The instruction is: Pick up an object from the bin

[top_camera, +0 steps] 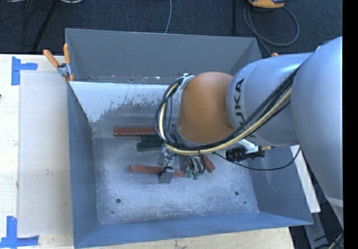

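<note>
The arm (279, 102) reaches in from the right, gripper (166, 170) pointing down.

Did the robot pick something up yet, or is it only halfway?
Not yet. Done: the gripper is down in the bin, low by its floor. In hand: it sits at the right end of a reddish-brown stick. Whether it grips that stick is hidden. Left: the lifting. The stick lies flat, and a second brown stick and a dark green piece lie behind it.
</note>
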Controlling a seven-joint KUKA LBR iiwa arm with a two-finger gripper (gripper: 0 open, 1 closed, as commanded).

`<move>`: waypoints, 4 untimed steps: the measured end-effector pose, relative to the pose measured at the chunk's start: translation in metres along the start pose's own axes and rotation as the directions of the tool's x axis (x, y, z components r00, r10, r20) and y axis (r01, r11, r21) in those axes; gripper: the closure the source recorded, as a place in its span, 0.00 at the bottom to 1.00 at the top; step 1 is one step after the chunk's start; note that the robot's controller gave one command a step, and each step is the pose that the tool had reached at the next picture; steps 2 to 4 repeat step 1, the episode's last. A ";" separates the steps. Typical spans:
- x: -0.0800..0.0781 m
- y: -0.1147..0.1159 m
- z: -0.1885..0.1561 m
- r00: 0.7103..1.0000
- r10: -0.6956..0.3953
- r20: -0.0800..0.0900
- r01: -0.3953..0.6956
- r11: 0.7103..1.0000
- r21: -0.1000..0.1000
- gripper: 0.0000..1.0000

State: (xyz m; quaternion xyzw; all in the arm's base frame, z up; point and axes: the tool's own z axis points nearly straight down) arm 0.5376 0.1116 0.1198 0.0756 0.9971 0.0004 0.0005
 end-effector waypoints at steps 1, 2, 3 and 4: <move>0.001 -0.001 -0.009 1.000 0.001 -0.006 -0.001 1.000 0.002 1.00; 0.001 -0.001 -0.009 1.000 0.001 -0.006 -0.001 1.000 0.002 1.00; 0.001 -0.001 -0.009 1.000 0.001 -0.006 -0.001 1.000 0.002 1.00; 0.001 -0.001 -0.009 1.000 0.001 -0.006 -0.001 1.000 0.002 1.00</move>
